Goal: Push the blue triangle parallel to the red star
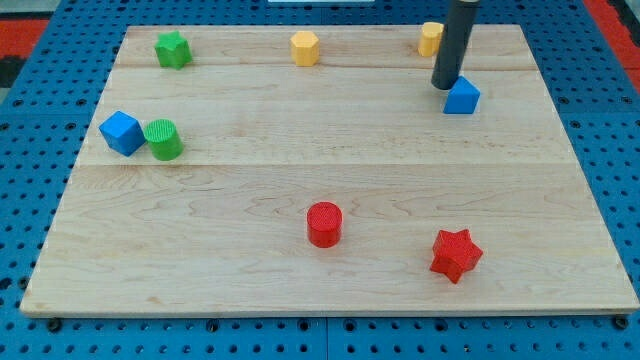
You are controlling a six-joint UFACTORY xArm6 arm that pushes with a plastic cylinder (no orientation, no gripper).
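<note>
The blue triangle (462, 97) lies on the wooden board near the view's top right. The red star (455, 254) lies near the view's bottom right, almost straight below the triangle. The dark rod comes down from the top edge, and my tip (444, 85) rests on the board touching the triangle's upper left side.
A yellow block (430, 38) sits just behind the rod at the top. A yellow hexagon (305, 47) is at top centre and a green star (173, 49) at top left. A blue cube (121, 132) and a green cylinder (163, 139) sit at the left. A red cylinder (324, 224) is at bottom centre.
</note>
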